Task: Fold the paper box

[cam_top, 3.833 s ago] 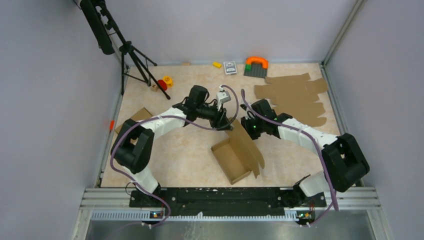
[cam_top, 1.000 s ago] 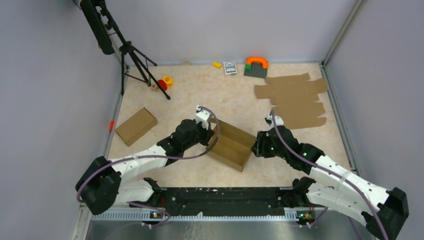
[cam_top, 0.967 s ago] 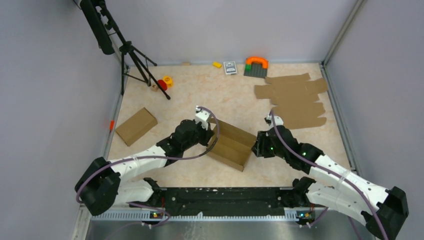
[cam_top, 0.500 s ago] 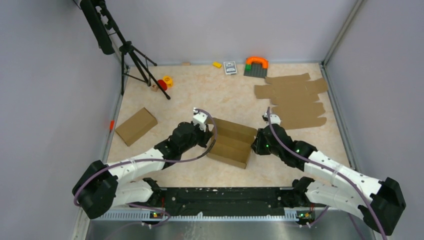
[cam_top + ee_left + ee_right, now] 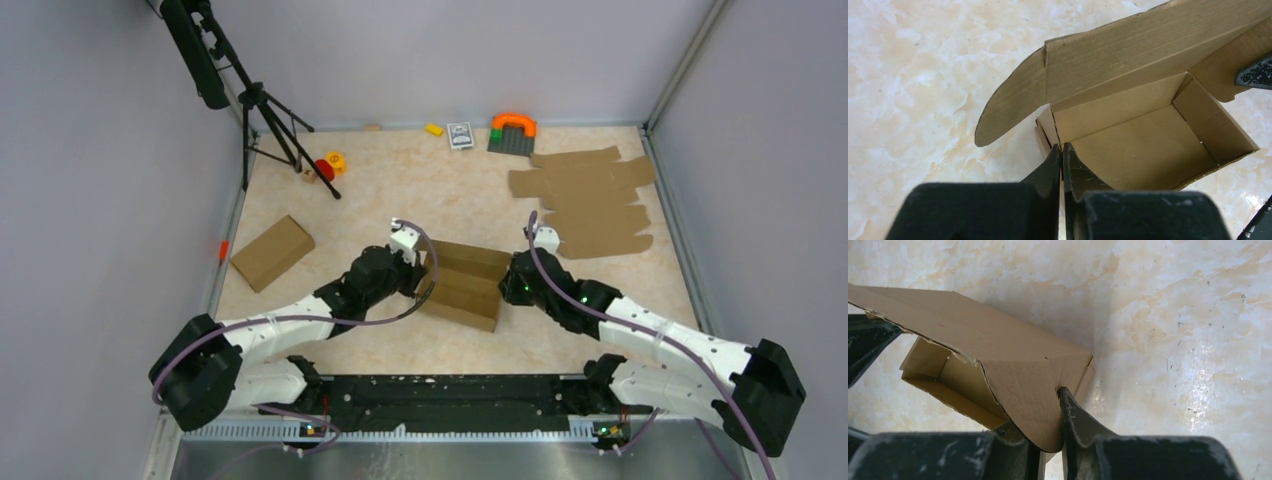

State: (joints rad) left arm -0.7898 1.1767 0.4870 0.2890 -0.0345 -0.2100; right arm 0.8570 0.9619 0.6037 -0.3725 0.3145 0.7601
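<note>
Compared with a second ago, plain brown cardboard paper box (image 5: 468, 284) lies squarer on beige marbled worktop (image 5: 400, 190), between arms. Grips: left claw (image 5: 1062, 150) fully closed at its end wall; right claw (image 5: 1050, 412) nips side flap (image 5: 1023, 390). Step: closing lid. Next likely needs flap tucked inside the wall.

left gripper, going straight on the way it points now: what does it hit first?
The paper box. The left gripper is shut, with its tips at the box's near end wall and seemingly touching it, though depth is unclear. Beyond that wall lies the box's open inside.
</note>
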